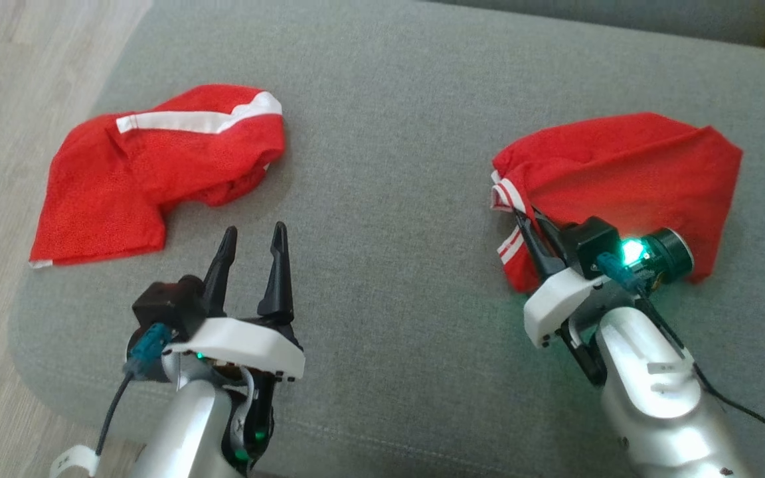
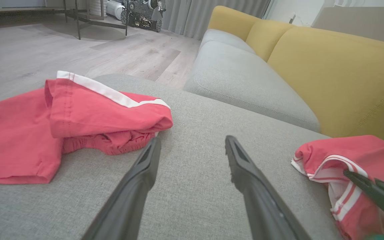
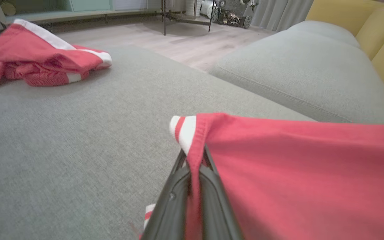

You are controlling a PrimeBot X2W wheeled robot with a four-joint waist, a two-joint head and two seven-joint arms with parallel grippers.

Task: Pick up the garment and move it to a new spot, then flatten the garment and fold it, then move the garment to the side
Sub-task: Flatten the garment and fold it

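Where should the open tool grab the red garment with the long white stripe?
Probably the garment's bunched edge under the white stripe, from the robot's side, where the left tool points. That fold stands up off the cushion; the flat part offers nothing to pinch.

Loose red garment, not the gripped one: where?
Head view, robot's left: the loose red garment lies crumpled on the grey cushion, just beyond the open left gripper.

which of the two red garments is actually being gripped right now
The red garment on the robot's right: the right gripper is shut on its striped edge. The left garment lies free ahead of the open left gripper.
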